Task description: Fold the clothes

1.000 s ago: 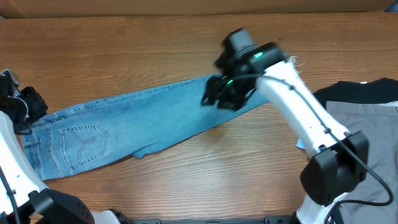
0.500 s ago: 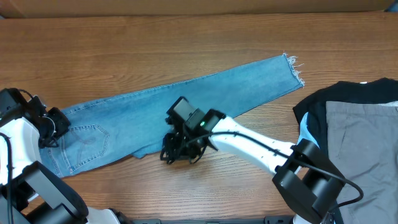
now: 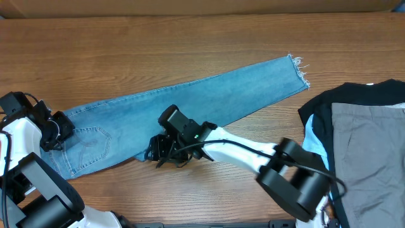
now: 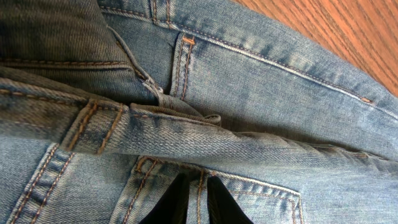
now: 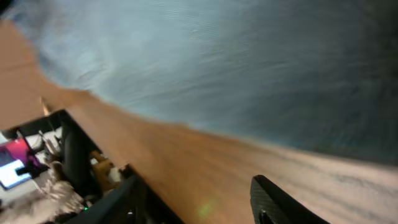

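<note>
Jeans (image 3: pixel 190 104) lie flat on counter (image 3: pixel 190 44). Left gripper (image 4: pixel 199 190) at waistband: jaws nearly closed; hold on denim cannot be told. Right gripper (image 5: pixel 196 186) at leg edge: jaws wide, empty.

The far strip of the table (image 3: pixel 190 38) lies bare from end to end. The jeans (image 3: pixel 209 101) run slantwise across the middle. The right arm (image 3: pixel 240 151) stretches low over the near side and bars it. A heap of black and grey garments (image 3: pixel 361 126) fills the right end.
</note>
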